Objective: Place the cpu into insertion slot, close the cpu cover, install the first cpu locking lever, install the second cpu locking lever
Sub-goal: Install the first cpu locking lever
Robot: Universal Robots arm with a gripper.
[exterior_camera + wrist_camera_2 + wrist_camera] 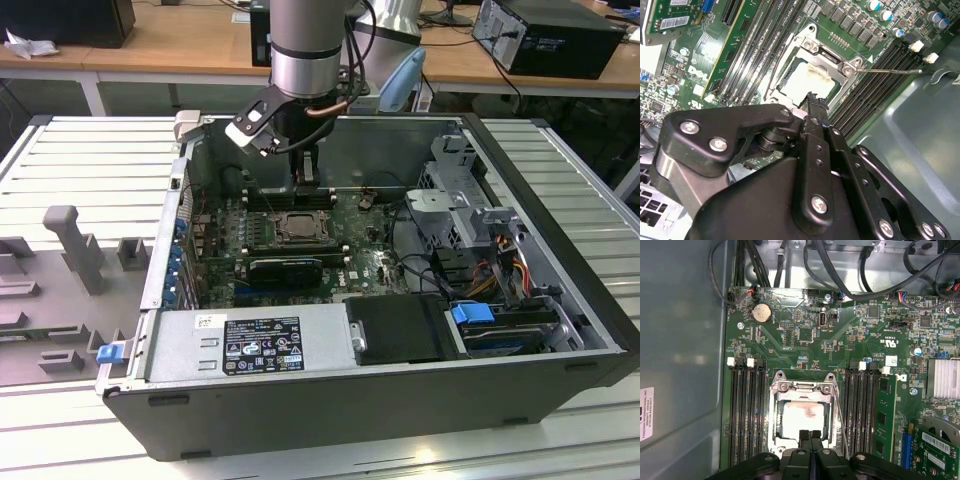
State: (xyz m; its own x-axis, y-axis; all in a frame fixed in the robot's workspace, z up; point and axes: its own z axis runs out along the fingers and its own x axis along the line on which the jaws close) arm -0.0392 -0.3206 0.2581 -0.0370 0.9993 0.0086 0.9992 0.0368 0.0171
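The cpu (802,417) lies flat in the insertion slot (270,228) on the green motherboard, its pale face (807,82) showing. Around it lies the cpu cover (802,387), a metal frame lowered flat on the socket. A thin wire lever (890,71) juts away from one side of the socket, and its wire (841,415) runs beside the cover. My gripper (810,436) hangs just above the socket's edge, shut with nothing between its fingers. The exterior view has the gripper (307,180) reaching down into the open computer case behind the socket.
Long black memory slots (747,410) flank the socket on both sides. A black expansion card (285,268) lies in front of it. The power supply (245,345), drive cage (465,215), cables (500,270) and the case walls (180,200) hem in the board.
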